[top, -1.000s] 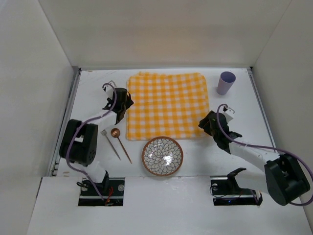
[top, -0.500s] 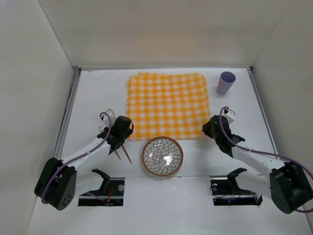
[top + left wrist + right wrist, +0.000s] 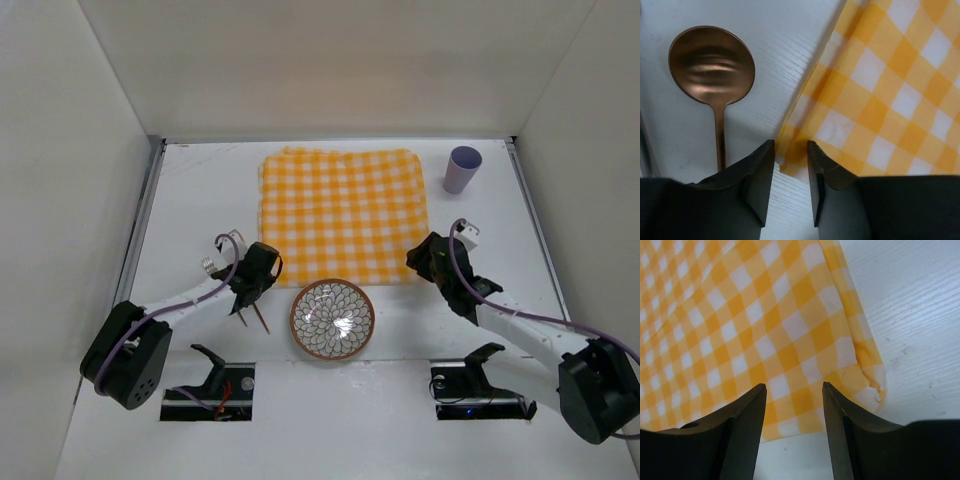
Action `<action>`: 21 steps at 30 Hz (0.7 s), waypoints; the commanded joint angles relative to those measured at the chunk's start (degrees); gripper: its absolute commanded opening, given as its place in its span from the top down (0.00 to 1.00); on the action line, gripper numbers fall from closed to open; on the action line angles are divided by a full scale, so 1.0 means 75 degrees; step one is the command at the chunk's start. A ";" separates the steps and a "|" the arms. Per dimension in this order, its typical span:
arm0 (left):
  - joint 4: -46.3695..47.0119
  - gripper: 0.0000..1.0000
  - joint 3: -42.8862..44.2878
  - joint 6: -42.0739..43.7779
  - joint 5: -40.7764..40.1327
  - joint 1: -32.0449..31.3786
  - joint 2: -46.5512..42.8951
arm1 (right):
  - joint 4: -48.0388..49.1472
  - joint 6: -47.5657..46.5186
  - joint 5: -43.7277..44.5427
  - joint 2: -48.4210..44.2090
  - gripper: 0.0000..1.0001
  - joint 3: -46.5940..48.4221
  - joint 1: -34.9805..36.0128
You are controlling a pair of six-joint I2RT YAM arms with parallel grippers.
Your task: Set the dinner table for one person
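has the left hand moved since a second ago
Yes: the left hand has slid along the checkered cloth's left edge to its near corner, closer to the bowl.

spoon (image 3: 711,60): copper-toned metal, satin sheen, ahead-left of left end effector (image 3: 790,146) | cloth (image 3: 890,90): soft woven fabric, matt, ahead-right | surface (image 3: 780,50): matt white, fine grain | fingers (image 3: 757,180): matt black plastic

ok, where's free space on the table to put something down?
Free: the far-left table strip beside the cloth; the strip right of the cloth, nearer than the cup; the cloth's middle itself. Crowded: near-left, where spoon, fork and left fingers sit close beside the bowl; right fingers are at the cloth's near-right corner.
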 commanded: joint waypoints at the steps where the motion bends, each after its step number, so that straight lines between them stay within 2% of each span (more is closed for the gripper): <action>1: 0.0398 0.79 -0.0131 -0.0071 0.0089 -0.0024 0.0078 | 0.0207 0.0082 0.0049 0.0171 0.44 0.0042 0.0237; 4: 0.0422 0.91 -0.0224 0.0045 0.0195 0.0058 -0.0074 | 0.0055 0.0141 -0.0138 0.0183 0.38 0.0007 0.0459; 10: 0.0200 0.94 -0.0646 0.0081 0.0136 0.0350 -0.0625 | -0.0800 0.0059 -0.0525 -0.0050 0.25 -0.0051 0.1454; 15: 0.0082 0.94 -0.0775 0.0175 0.0124 0.0480 -0.0848 | -0.1035 -0.0187 -0.1192 -0.0998 0.19 -0.0285 0.2251; 18: 0.0070 0.92 -0.0729 0.0256 0.0160 0.0421 -0.0953 | -0.1152 -0.0152 -0.1696 -0.1327 0.18 -0.0309 0.2405; 21: 0.0105 0.79 -0.0729 0.0362 0.0101 0.0304 -0.1245 | -0.1118 -0.0176 -0.2200 -0.1469 0.17 -0.0403 0.2463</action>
